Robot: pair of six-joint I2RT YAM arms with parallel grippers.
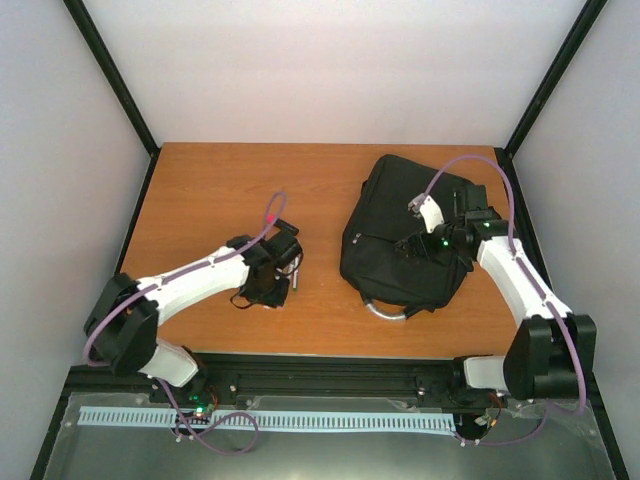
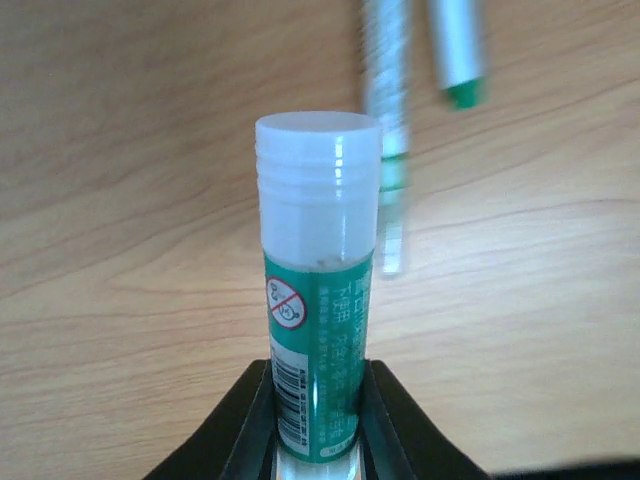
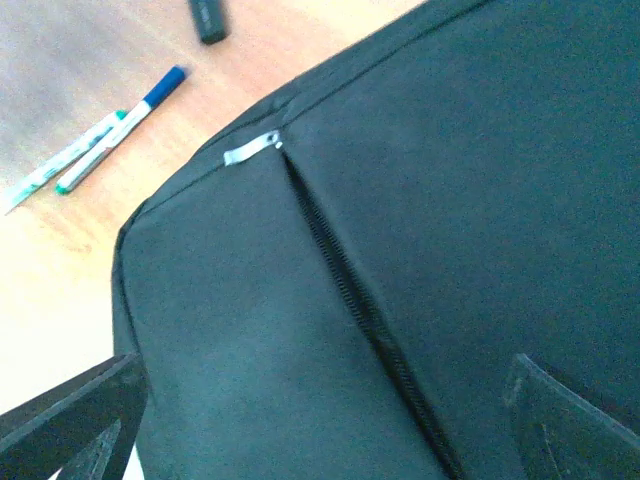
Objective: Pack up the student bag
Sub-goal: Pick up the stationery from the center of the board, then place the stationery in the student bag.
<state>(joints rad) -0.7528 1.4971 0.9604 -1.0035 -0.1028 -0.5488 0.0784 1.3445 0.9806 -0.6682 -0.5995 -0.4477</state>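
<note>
The student bag [image 1: 385, 210] lies flat on the table's [image 1: 220, 180] right half; black, soft. Its grey handle [image 1: 385, 311] faces the near edge.

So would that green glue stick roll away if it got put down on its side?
Probably: the glue stick is a smooth round tube, so on the flat table it could roll. It looks like hard plastic, so likely stiff and light.

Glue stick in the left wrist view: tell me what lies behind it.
Behind the glue stick, held by the left gripper, two pens lie on the wooden table: a blurred green-and-white pen beside the cap and a green-tipped pen further right. The cap covers the first pen's edge.
</note>
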